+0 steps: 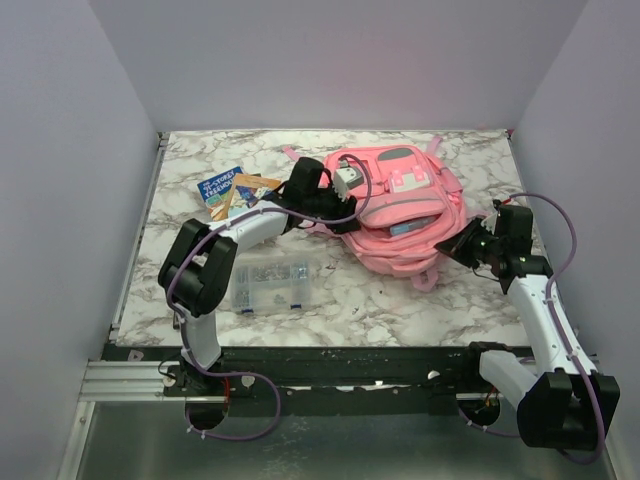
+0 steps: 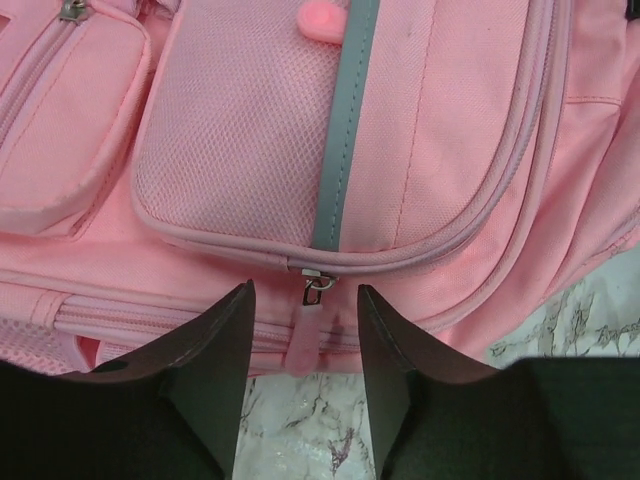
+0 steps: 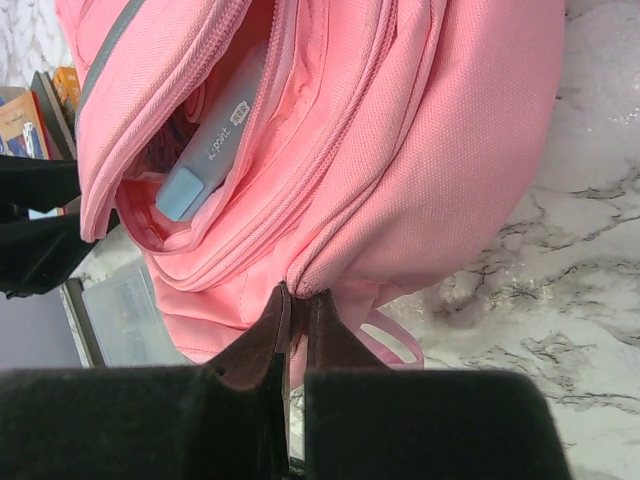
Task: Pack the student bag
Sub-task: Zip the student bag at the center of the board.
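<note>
The right gripper is clamped on the edge of one pink student bag. The left gripper is held with jaws apart around one zipper pull.

A grey-veined marble table bore the pink student bag at its middle, a clear compartment box nearer left and, at far left, some books.
</note>
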`<state>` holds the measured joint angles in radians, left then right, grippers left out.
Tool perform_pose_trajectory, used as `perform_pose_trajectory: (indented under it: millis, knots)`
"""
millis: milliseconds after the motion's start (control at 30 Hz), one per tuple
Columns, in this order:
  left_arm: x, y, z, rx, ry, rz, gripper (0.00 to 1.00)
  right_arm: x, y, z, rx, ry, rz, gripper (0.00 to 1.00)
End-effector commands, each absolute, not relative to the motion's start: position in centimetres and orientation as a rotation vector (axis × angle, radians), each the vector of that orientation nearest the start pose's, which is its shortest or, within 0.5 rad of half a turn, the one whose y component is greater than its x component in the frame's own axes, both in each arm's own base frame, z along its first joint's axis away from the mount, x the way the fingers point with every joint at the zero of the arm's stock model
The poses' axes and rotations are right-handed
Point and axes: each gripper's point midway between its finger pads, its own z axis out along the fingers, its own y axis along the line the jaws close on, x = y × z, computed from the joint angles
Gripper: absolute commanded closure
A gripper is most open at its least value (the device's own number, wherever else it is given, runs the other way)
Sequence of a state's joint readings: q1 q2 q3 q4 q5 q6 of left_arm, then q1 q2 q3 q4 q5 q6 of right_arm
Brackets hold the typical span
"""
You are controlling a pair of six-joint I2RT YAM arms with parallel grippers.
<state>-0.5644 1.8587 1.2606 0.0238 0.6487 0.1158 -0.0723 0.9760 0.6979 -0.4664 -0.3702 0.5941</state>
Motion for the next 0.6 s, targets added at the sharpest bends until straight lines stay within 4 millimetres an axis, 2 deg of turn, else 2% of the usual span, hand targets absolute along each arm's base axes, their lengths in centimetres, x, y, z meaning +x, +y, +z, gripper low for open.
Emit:
perform_pose_trajectory:
  millis: [0, 167, 267, 367, 400, 500, 567]
  knots:
    - [34.4, -35.5, 12.2, 1.124, 1.942, -1.007, 0.59, 28.1, 8.5, 17.1, 0.498, 2.204, 0.845, 0.99]
    - [32.9, -35.6, 11.0, 1.146, 2.058, -1.035, 0.75, 28.3, 8.7, 17.0, 0.49, 2.184, 0.867, 0.99]
    - [32.5, -35.5, 11.0, 1.146, 2.115, -1.023, 0.84, 28.3, 8.6, 16.9, 0.486, 2.198, 0.853, 0.99]
    - [31.9, -35.7, 12.6, 1.092, 2.172, -1.078, 0.96, 28.1, 8.3, 16.4, 0.503, 2.192, 0.83, 0.99]
    - [31.7, -36.0, 13.5, 1.06, 2.185, -1.112, 0.97, 28.0, 8.1, 16.3, 0.511, 2.183, 0.82, 0.99]
    - [29.0, -37.6, 16.5, 0.954, 2.229, -1.372, 0.97, 27.7, 8.0, 16.1, 0.544, 2.149, 0.818, 0.99]
    - [27.6, -38.8, 17.9, 0.926, 2.249, -1.448, 1.0, 27.5, 7.7, 15.9, 0.574, 2.113, 0.805, 0.99]
